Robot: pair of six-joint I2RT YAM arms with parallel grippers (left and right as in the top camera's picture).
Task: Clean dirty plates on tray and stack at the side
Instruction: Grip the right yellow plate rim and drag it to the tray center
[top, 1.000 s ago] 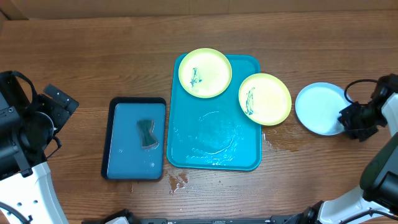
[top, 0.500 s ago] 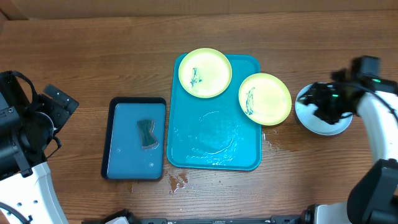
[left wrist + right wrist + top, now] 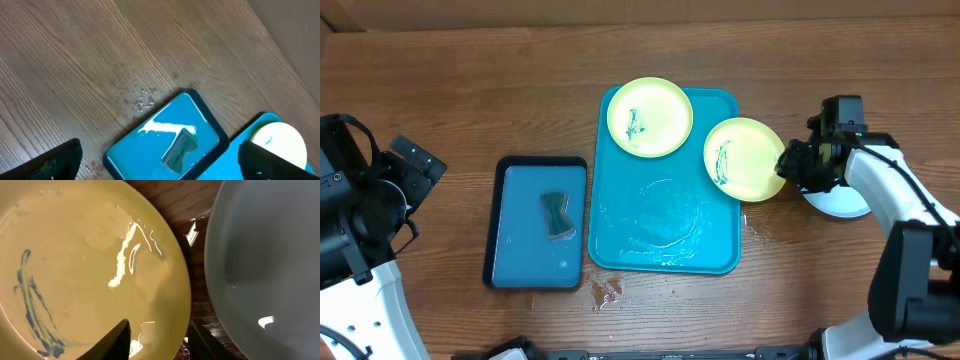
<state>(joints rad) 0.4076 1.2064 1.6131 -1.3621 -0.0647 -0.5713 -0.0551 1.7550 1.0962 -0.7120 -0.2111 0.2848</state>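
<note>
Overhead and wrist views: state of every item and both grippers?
turquoise tray: wet, two plates on it
upper yellow plate: smeared, overhanging the turquoise tray's far rim
right yellow plate: smeared, overhanging the turquoise tray's right rim
blue plate: on table, no smear visible
small tray: looks wet, holds sponge
sponge: lying in small tray
left gripper: open, empty
right gripper: jaws apart, straddling right yellow plate's rim

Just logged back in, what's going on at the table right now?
The right gripper hangs open at the rim of a smeared yellow plate that overhangs the right edge of the turquoise tray. It holds nothing. Beside it, the blue plate lies on the bare table and shows no smear. A second smeared yellow plate sits at the tray's far-left corner. The left gripper is open and off to the left of the small tray with the sponge.
</note>
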